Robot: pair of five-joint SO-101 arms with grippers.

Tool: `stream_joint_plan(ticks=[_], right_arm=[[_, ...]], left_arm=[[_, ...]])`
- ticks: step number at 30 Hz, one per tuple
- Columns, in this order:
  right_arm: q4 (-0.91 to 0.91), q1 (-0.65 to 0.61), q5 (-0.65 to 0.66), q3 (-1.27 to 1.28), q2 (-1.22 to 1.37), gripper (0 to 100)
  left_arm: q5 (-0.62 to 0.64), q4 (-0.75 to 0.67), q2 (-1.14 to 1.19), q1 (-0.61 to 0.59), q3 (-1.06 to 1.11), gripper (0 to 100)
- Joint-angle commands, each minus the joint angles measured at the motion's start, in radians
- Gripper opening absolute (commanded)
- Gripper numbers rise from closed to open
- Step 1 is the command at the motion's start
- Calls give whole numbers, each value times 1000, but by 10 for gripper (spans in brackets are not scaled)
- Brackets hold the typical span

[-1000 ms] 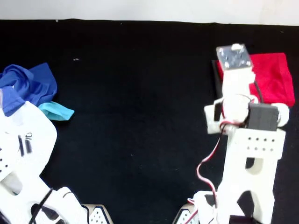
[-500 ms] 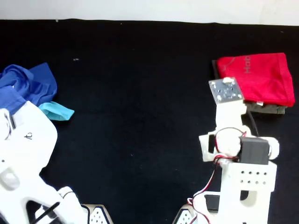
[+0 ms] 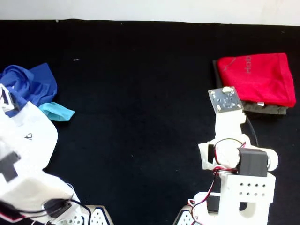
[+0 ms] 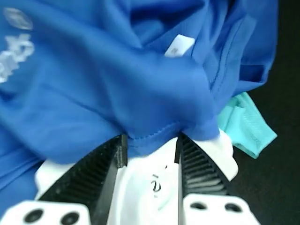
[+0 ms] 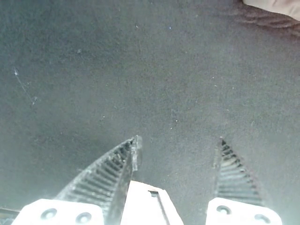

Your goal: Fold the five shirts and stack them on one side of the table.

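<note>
Lengthwise, the folded red shirt [image 3: 255,79] runs left to right.

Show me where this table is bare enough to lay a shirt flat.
The wide middle of the table is bare, from the blue heap across to the red shirt. It is crowded at both sides: the left arm by the heap, the right arm before the red shirt.
</note>
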Motion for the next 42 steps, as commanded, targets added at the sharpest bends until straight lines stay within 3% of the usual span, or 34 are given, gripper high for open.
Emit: stream_joint_plan(ticks=[1, 7, 11, 16, 23, 27, 34, 42], right_arm=[[-7, -5, 54, -2, -15, 238], [-8, -4, 55, -1, -12, 238], [-12, -5, 54, -1, -10, 238], [-15, -7, 54, -1, -10, 238], [-15, -7, 54, -1, -10, 238], [-16, -7, 54, 1, -8, 238], [-62, -4, 52, 99, -13, 238], [-159, -4, 52, 196, -13, 238]], left_arm=[[8, 20, 111, 15, -163, 175], [8, 44, 236, 33, -300, 168], [9, 137, 237, 56, -374, 0], [83, 261, 237, 85, -535, 8], [130, 583, 236, 191, -980, 8], [130, 591, 183, 262, -1153, 7], [120, 589, -39, 565, -1331, 7], [-100, 542, -245, 961, -1386, 8]])
